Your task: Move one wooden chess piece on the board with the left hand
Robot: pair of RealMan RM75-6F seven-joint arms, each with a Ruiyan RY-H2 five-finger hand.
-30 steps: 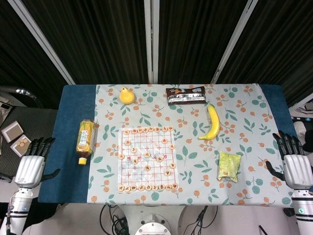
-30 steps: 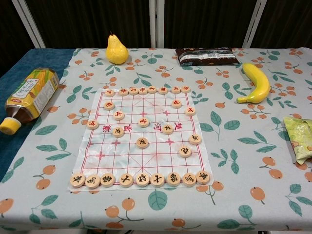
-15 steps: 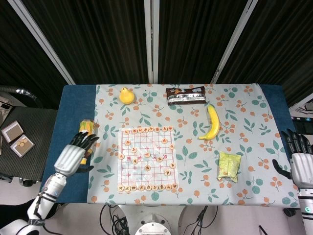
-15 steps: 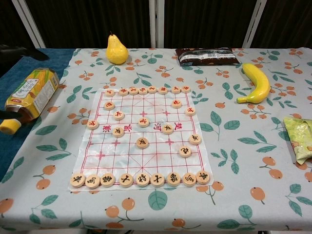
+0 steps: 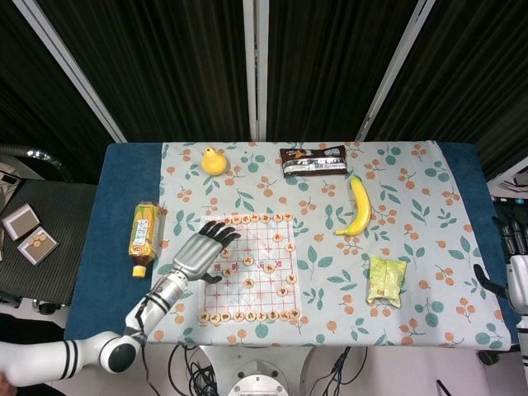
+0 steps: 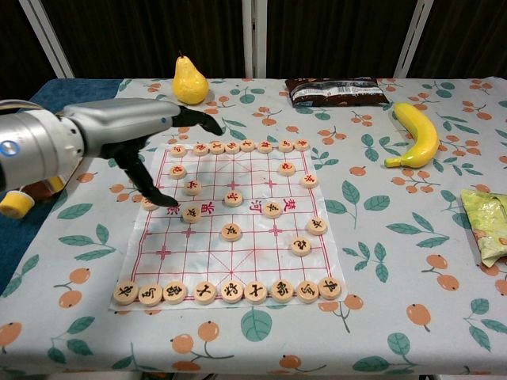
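Wooden round chess pieces lie on the white red-lined paper board (image 6: 238, 253) at table centre; your left hand (image 5: 200, 252) hovers over the board's left edge, fingers apart and holding nothing. The nearest loose piece (image 6: 191, 214) sits just beside the thumb tip, toward the board's middle; contact cannot be confirmed from the chest view. The right hand (image 5: 516, 276) is well apart at the table's far right edge; its fingers appear spread and empty.
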